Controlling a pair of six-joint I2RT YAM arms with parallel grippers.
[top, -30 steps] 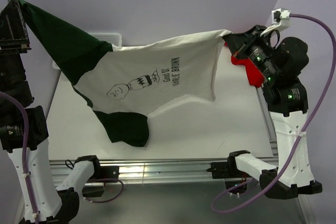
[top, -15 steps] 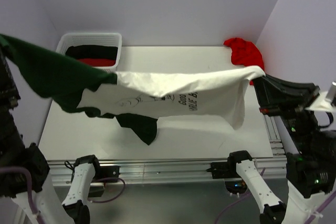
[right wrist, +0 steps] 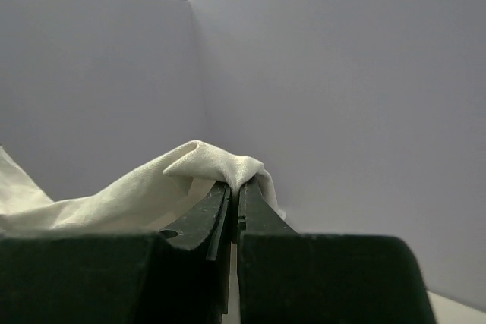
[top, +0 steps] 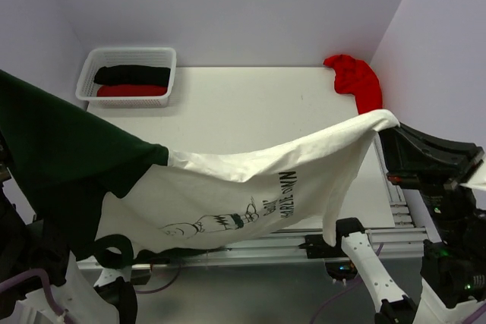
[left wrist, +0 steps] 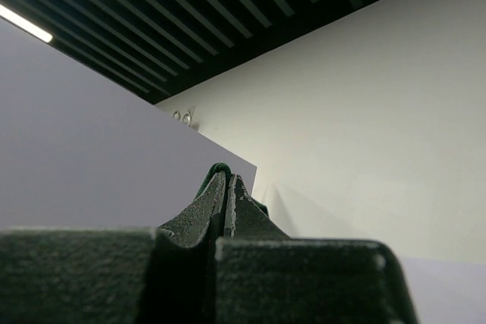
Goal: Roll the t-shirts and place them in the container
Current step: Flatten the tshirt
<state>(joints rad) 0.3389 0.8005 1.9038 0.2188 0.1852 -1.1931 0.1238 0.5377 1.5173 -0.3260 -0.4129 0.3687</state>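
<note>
The cream t-shirt with dark green sleeves and a cartoon print hangs stretched in the air over the table's near edge. My right gripper is shut on its cream corner, seen in the right wrist view with the cloth bunched at the tips. My left gripper is shut on a fold of green cloth; it is off the left edge of the top view. A plain red t-shirt lies crumpled at the back right.
A white mesh basket at the back left holds a black roll and a red roll. The white table has walls close on the left, back and right. The hanging shirt hides part of the front rail.
Both grippers have pulled back toward the near edge with the cream shirt. It now sags over the front of the table, and the basket and red shirt are uncovered.
</note>
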